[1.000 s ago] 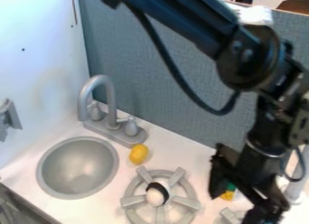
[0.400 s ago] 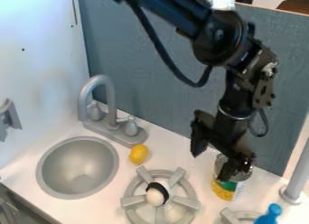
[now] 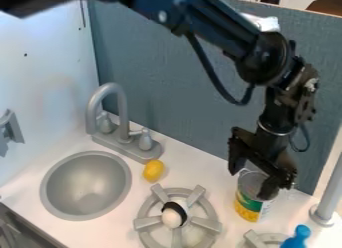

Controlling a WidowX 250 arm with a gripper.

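Black arm (image 3: 224, 29) sits farther toward the view's right than before. Behind the desk (image 3: 194, 168) rises a panel (image 3: 174, 82); the burner (image 3: 147, 221) lies left of the can (image 3: 248, 204), with room between. End effector (image 3: 250, 184) is released, fingers spread over the can's top, one overlapping its right rim; contact unconfirmed. Can stands upright, long axis vertical. Lemon (image 3: 153, 170) lies near the faucet (image 3: 123, 134).

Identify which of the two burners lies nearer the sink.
The burner with the black-and-white object on it; the other burner, by the blue object, lies farther right from the sink.
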